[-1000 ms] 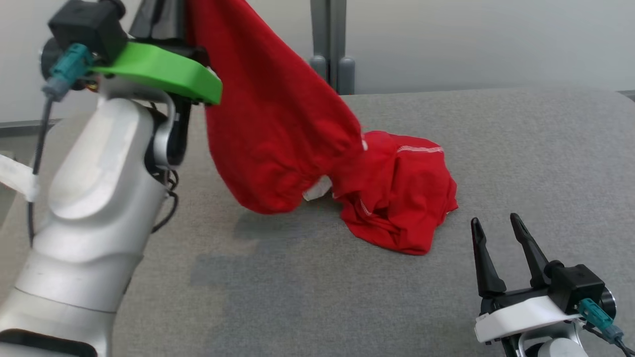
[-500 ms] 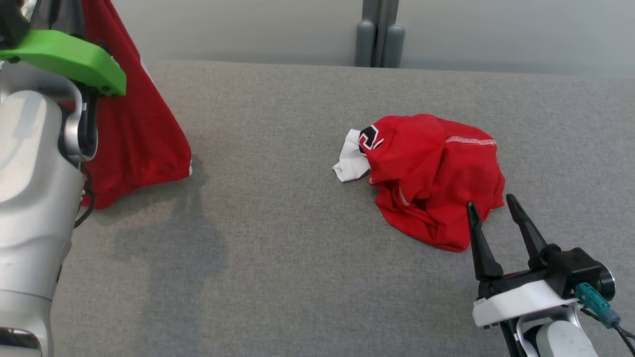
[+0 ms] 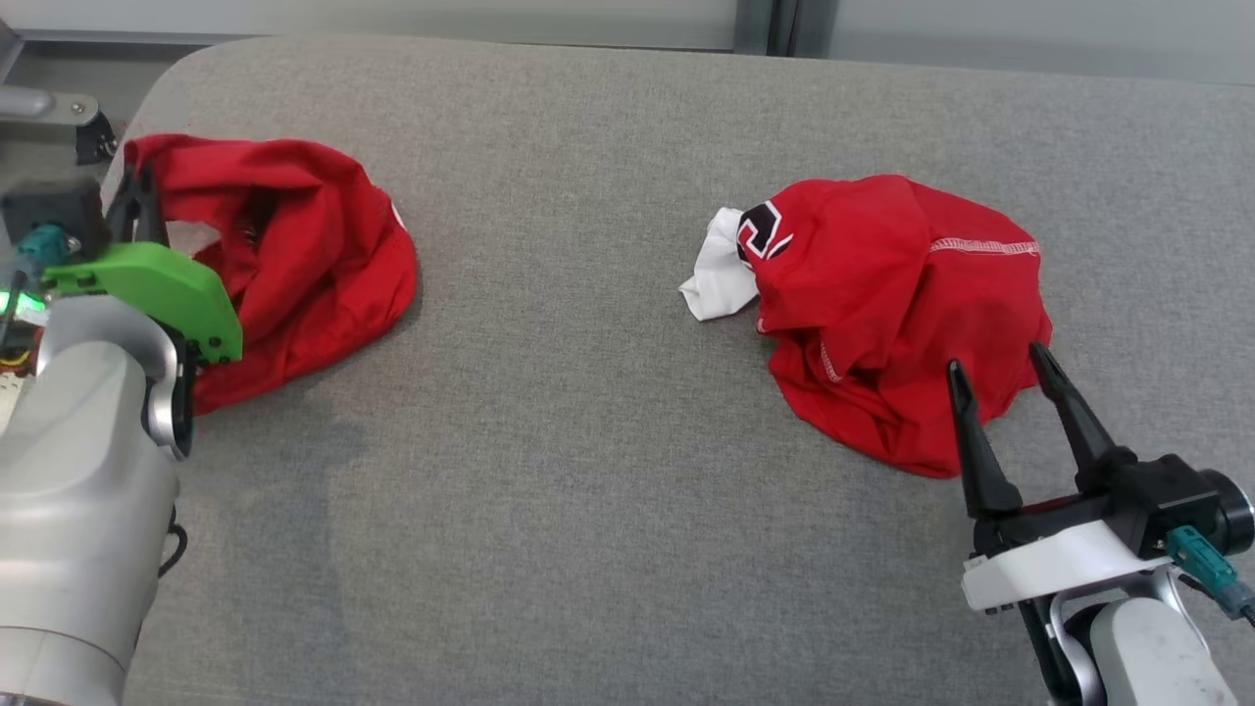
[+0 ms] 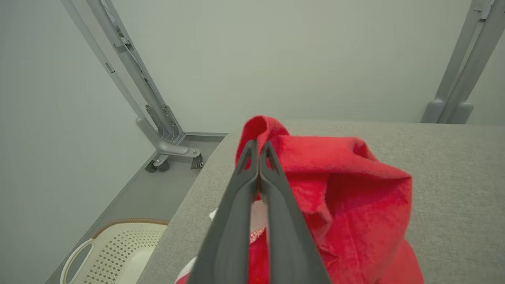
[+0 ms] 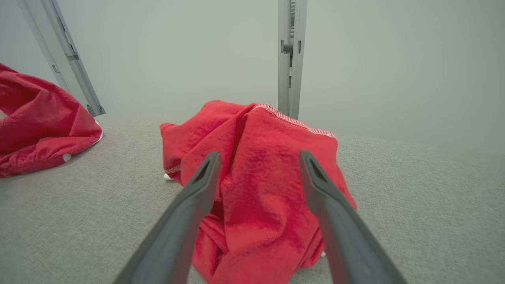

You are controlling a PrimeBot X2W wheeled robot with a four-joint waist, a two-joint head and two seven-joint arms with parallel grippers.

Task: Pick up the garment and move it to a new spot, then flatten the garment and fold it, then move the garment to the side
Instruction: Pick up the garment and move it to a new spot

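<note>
Status: first step, relocation, judged close to complete.

Left gripper (image 4: pixel 259 146): fingers pressed together on a raised fold of the garment (image 3: pixel 294 255). The rest of the cloth lies crumpled on the table (image 3: pixel 588 471), near its far left corner. The pinched fold stands above the heap, so the garment is set down but not released.

Right gripper (image 3: pixel 996 359): fingers spread apart, holding nothing. It sits at the near edge of a second garment (image 3: pixel 902 275), also red, bunched on the right half of the table and well apart from the first. Whether the tips touch that cloth cannot be told.

Done, judging from the layout:
- garment picked up
- garment brought to a spot on the left side

Left to do:
- let go of the fold, or take a new hold at an edge
- spread the garment flat; it shows deep creases and no flat panel
- fold it
- move the folded garment to the side

The free right gripper is probably needed for spreading
</note>
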